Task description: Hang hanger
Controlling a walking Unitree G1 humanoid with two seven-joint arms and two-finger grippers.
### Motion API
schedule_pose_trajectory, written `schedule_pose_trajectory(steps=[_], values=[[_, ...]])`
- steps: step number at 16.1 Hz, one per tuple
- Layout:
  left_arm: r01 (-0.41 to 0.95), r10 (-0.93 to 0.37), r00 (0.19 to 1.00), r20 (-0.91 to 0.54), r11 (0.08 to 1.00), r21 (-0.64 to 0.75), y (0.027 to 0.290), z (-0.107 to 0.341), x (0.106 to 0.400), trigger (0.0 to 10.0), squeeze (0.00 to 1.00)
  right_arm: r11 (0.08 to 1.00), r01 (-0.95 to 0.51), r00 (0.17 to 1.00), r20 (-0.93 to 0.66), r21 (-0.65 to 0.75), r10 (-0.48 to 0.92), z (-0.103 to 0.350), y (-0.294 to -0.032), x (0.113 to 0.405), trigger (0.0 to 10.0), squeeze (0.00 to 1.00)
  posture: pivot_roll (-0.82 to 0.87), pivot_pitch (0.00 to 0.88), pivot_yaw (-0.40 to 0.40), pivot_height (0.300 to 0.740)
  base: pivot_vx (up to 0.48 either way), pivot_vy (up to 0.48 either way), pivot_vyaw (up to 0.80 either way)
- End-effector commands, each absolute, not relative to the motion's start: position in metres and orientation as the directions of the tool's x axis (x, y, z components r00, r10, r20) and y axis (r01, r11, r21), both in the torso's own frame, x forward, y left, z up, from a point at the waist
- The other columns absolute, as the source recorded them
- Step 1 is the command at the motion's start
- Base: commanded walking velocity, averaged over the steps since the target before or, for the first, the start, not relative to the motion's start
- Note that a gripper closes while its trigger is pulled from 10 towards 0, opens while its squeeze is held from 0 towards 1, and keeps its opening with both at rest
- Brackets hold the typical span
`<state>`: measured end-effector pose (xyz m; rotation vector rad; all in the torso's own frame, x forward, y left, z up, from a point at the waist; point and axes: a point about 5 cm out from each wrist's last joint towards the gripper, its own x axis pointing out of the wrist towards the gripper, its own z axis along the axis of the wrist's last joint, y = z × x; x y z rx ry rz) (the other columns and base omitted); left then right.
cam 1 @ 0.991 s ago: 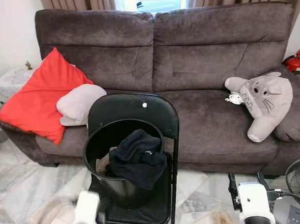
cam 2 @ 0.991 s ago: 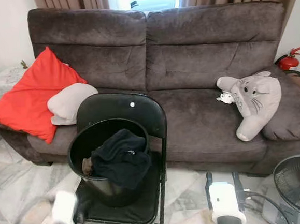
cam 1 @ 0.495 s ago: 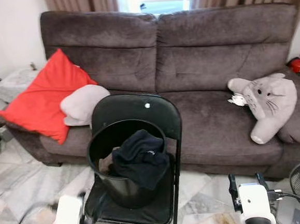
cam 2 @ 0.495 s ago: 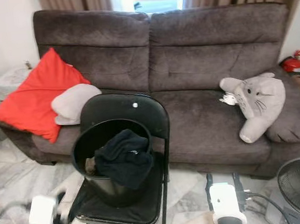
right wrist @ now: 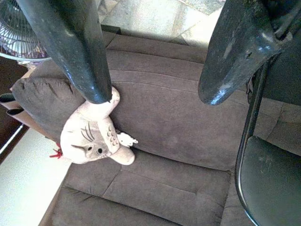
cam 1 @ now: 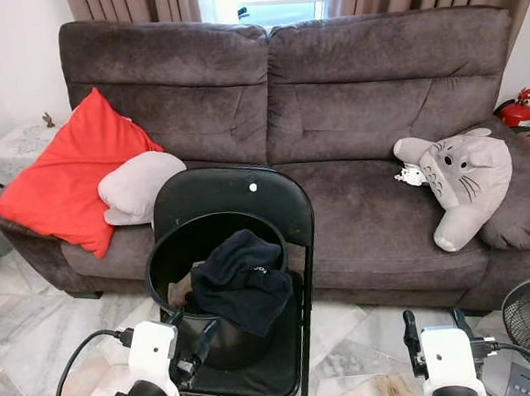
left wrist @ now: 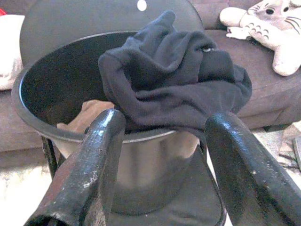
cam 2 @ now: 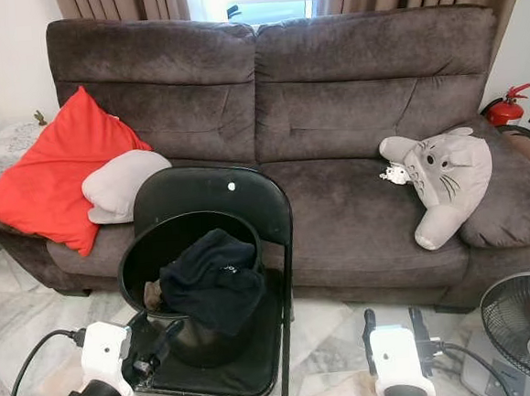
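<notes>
While the left gripper gapes before a round black bucket — soft dark cloth inside.

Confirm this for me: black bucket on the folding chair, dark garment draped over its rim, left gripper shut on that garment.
Not quite. The left gripper is open and holds nothing; the left wrist view shows its fingers spread in front of the black bucket, short of the dark garment. The bucket does sit on the folding chair, garment over its rim.
</notes>
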<state>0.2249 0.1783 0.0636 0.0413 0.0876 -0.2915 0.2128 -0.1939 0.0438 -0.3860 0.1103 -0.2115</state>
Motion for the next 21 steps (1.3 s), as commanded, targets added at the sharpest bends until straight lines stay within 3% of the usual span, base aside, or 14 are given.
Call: schedule_pose_trajectory(steps=[1,10,13,18,21], values=[[0.293,-0.288,0.952,-0.101,0.956,0.032,0.180,0.064,0.224,10.0,0.00,0.909,0.182,0.973,-0.065,-0.375,-0.222,0.043,-0.192,0.212,10.0,0.00,-0.03,0.021,0.032,0.740,0.247,0.000,0.00],[0.318,-0.314,0.940,-0.132,0.948,0.012,0.177,0.057,0.221,10.0,0.00,0.911,0.177,0.974,-0.066,-0.373,-0.216,0.044,-0.189,0.213,10.0,0.00,-0.03,0.038,0.030,0.740,0.311,0.000,0.00],[0.333,-0.329,0.930,-0.164,0.943,-0.001,0.179,0.051,0.220,10.0,0.00,0.911,0.176,0.974,-0.068,-0.372,-0.216,0.043,-0.189,0.213,10.0,0.00,-0.03,0.039,0.030,0.740,0.000,0.000,0.00],[0.404,-0.404,0.886,-0.227,0.913,-0.049,0.183,0.041,0.211,10.0,0.00,0.913,0.174,0.974,-0.071,-0.370,-0.215,0.042,-0.188,0.212,10.0,0.00,-0.02,0.040,0.031,0.740,0.000,0.000,0.00],[0.501,-0.517,0.798,-0.310,0.855,-0.135,0.186,0.033,0.198,10.0,0.00,0.912,0.173,0.974,-0.074,-0.371,-0.215,0.041,-0.188,0.211,10.0,0.00,-0.02,0.041,0.030,0.740,0.000,0.000,0.00]])
